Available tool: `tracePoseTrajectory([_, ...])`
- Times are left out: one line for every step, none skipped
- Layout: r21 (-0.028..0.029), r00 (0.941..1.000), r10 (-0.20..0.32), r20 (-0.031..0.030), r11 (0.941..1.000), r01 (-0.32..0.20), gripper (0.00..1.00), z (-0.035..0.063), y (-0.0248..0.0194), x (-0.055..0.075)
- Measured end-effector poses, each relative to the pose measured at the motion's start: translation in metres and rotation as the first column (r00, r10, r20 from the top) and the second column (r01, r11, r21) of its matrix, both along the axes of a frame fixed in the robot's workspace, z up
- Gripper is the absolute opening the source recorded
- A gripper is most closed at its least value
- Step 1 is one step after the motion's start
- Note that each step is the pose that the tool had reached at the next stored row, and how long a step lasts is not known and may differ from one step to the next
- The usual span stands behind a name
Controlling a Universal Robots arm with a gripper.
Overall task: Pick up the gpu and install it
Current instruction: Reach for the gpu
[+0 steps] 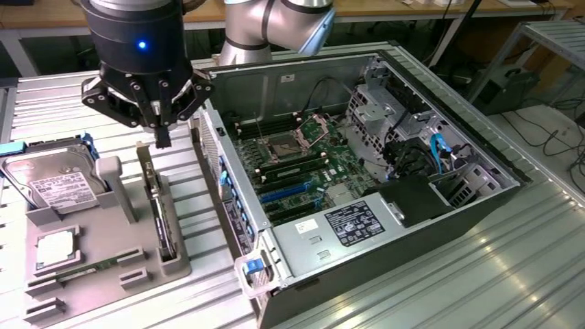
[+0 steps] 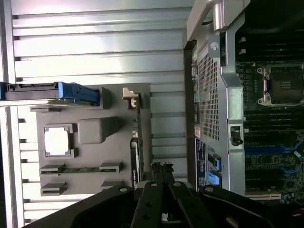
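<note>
at the exterior view's left we are seeing a grey holder [image 1: 109, 264] lying on the ribbed metal table [image 1: 475, 274]. a silver hard drive [image 1: 57, 185] is leaning in the holder's far-left slot, with a square cpu [image 1: 55, 250] and a narrow memory stick [image 1: 87, 269] lying nearer the camera. moving right, the gpu [image 1: 163, 216] is standing on edge in a long slot along the holder's right side, its silver bracket at the far end. the gripper [image 1: 163, 140] is hovering well above the table, nearer the camera than that bracket end, its 2 fingers pressed together and holding nothing. in the wrist view the fingertips [image 2: 157, 170] are sitting a little to the case side of the card's thin edge. further right, 1 open computer case [image 1: 366, 226] is lying on its side, its motherboard [image 1: 292, 164] facing up.
</note>
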State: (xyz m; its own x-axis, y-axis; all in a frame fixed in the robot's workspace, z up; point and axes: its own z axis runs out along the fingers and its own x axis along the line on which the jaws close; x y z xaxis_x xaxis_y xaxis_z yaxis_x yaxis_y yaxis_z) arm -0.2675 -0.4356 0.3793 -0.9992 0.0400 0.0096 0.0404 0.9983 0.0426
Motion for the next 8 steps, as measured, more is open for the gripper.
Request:
tracePoseTrajectory([0.0001, 1.0, 0.0, -0.0002, 1.0, 0.0, 0.11, -0.0004, -0.0008, -0.004])
tracePoseTrajectory([0.0001, 1.0, 0.0, -0.0004, 1.0, 0.0, 0.11, -0.0007, -0.0013, -0.007])
tracePoseTrajectory([0.0001, 1.0, 0.0, -0.0006, 1.0, 0.0, 0.11, -0.0011, -0.002, -0.011])
tracePoseTrajectory([0.0001, 1.0, 0.0, -0.001, 1.0, 0.0, 0.11, -0.0014, -0.0025, -0.015])
tracePoseTrajectory([0.0, 1.0, 0.0, -0.0013, 1.0, 0.0, 0.11, -0.0016, -0.0028, -0.018])
tracePoseTrajectory([0.0, 1.0, 0.0, -0.0014, 1.0, 0.0, 0.11, -0.0019, -0.0032, -0.02])
tracePoseTrajectory([0.0, 1.0, 0.0, -0.0014, 1.0, 0.0, 0.11, -0.0023, -0.0036, -0.023])
tracePoseTrajectory([0.0001, 1.0, 0.001, -0.0014, 1.0, -0.001, 0.11, -0.0029, -0.0043, -0.027])
